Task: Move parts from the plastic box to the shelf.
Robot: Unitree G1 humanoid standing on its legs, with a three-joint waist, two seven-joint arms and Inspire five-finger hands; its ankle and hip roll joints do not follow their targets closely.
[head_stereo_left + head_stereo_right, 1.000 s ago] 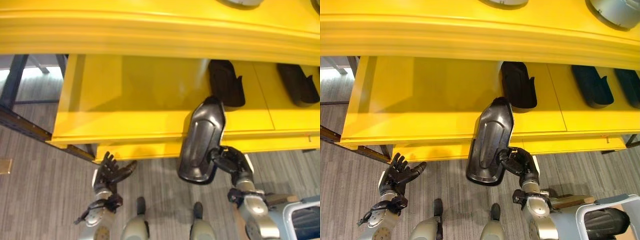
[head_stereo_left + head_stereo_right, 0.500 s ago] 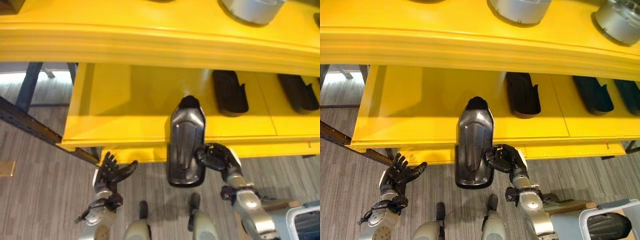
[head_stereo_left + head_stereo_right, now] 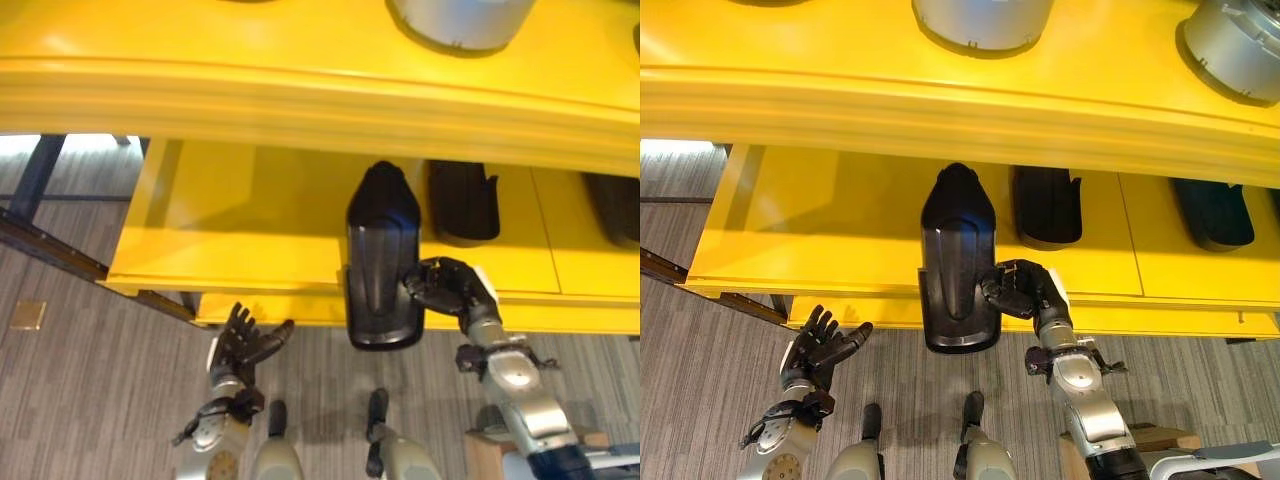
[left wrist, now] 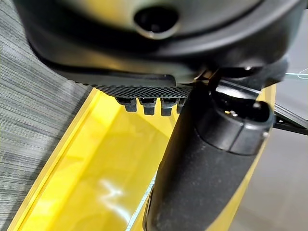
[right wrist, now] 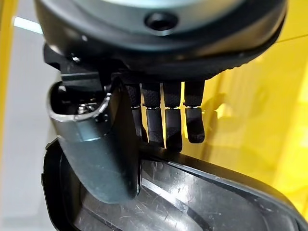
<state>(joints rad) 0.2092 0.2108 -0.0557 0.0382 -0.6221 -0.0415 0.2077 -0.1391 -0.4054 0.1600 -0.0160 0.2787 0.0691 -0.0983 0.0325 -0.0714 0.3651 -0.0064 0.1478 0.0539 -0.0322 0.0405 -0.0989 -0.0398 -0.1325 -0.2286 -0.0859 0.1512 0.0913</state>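
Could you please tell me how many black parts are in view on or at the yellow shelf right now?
4. One black part is gripped by the right hand over the yellow shelf edge; three parts lie on it further right. More may be hidden.

A long black plastic part (image 3: 381, 262) with a shiny ridge down its middle is hanging over the front edge of the yellow shelf (image 3: 240, 225). Its narrow rounded end is reaching onto the shelf, and its wide flat end is sticking out past the edge. The right robot hand (image 3: 450, 290) is pinching its side. More black parts (image 3: 1045, 205) are lying on the shelf just beside it.
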